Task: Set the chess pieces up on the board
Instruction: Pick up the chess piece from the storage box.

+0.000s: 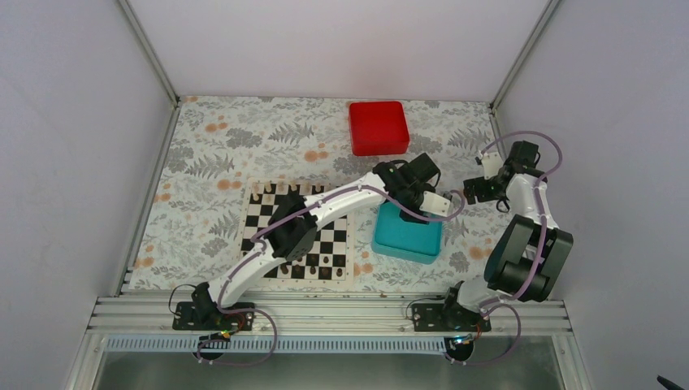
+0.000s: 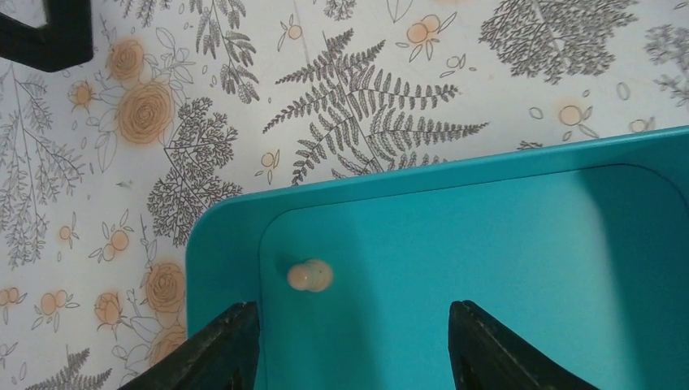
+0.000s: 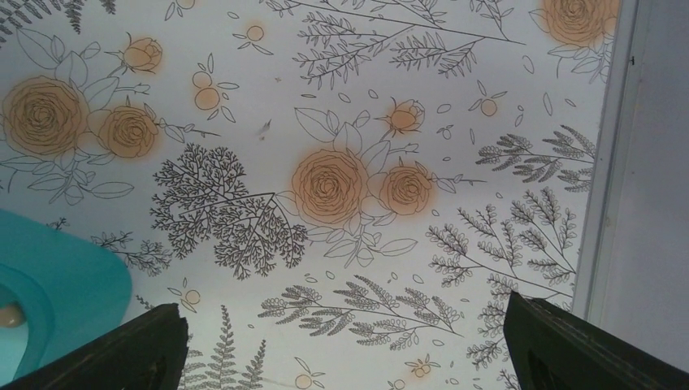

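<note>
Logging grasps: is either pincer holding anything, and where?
Nothing. Left pincer hangs open above the teal tray, the chess piece untouched; right pincer open, empty.

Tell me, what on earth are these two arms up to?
They are setting up a chess game. The left pincer hangs open over the teal tray, just above a single pale chess piece lying near the tray's corner, with nothing gripped yet. The right pincer hangs open over the flowered table, holding nothing. The chessboard beside the tray already carries pieces along its near and far edges.
</note>
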Action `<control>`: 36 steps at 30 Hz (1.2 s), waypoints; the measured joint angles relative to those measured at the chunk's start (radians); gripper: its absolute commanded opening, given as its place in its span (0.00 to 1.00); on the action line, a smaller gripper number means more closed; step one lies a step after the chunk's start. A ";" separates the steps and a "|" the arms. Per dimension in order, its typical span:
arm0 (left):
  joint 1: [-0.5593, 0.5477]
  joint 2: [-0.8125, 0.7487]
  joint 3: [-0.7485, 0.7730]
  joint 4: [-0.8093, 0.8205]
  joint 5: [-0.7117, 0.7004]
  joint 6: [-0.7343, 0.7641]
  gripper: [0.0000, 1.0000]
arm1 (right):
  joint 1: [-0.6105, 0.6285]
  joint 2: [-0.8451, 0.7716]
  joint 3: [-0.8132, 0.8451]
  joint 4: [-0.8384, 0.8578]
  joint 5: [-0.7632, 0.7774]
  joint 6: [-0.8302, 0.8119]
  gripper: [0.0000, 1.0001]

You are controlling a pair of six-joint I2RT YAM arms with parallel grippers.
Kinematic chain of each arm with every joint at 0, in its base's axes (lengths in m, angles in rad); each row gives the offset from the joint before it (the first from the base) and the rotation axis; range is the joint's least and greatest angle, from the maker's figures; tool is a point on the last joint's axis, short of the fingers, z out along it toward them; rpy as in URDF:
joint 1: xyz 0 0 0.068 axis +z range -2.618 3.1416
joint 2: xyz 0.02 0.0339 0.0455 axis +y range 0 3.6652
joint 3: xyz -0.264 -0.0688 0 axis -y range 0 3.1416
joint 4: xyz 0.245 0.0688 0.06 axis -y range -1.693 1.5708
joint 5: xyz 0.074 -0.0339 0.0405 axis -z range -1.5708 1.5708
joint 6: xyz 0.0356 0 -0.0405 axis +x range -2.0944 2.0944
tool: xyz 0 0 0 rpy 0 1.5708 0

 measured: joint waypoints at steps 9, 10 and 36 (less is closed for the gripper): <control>0.000 0.111 0.029 0.053 -0.014 0.001 0.58 | 0.000 0.013 -0.001 0.017 -0.029 0.000 1.00; 0.001 0.116 0.036 0.070 -0.013 -0.002 0.57 | 0.000 0.013 -0.001 0.018 -0.031 0.000 1.00; 0.001 0.146 0.045 0.119 -0.025 -0.008 0.56 | 0.000 0.027 -0.001 0.023 -0.047 0.000 1.00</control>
